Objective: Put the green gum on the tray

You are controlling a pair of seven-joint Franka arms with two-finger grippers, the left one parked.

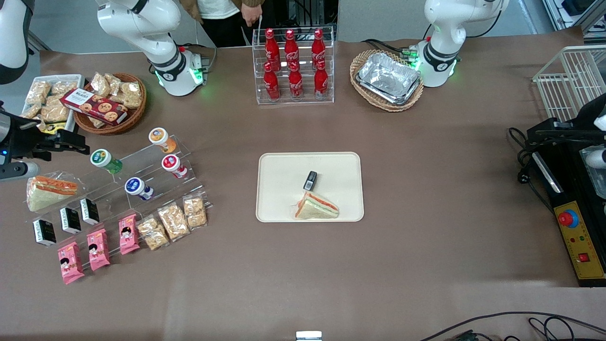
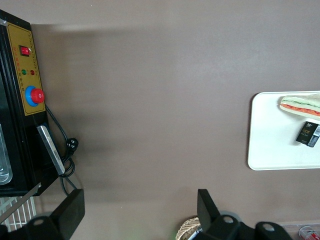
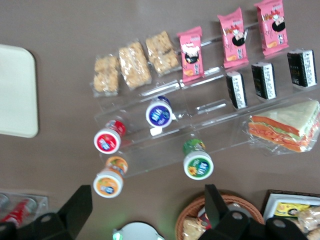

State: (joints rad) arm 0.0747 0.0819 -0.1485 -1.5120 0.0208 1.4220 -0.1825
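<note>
The green gum (image 1: pixel 106 161), a small cylindrical bottle with a green body and a white-rimmed round lid bearing a green label, lay tilted on the top step of a clear acrylic stepped display rack (image 1: pixel 142 182) toward the working arm's end of the brown table (image 1: pixel 426 265). Its lid faced up and toward the working arm's end; its long axis ran across the step, body end toward the blue-lidded bottle. In the right wrist view the lid (image 3: pixel 198 165) showed full-face, with the green body (image 3: pixel 194 146) foreshortened past it.

On the same rack lay a red-lidded bottle (image 1: pixel 173 165) and a blue-lidded bottle (image 1: pixel 138 187), nearer the front camera.

The black two-finger gripper (image 1: pixel 71 143) hung above the table just beside the green gum, apart from it, fingers (image 3: pixel 75 207) spread and holding nothing.

The cream-coloured rectangular plastic tray (image 1: pixel 279 189) sat mid-table, well apart from the rack, carrying a wrapped triangular sandwich (image 1: pixel 316 207) near its front edge and a small black packet (image 1: pixel 310 180) near its centre.
</note>
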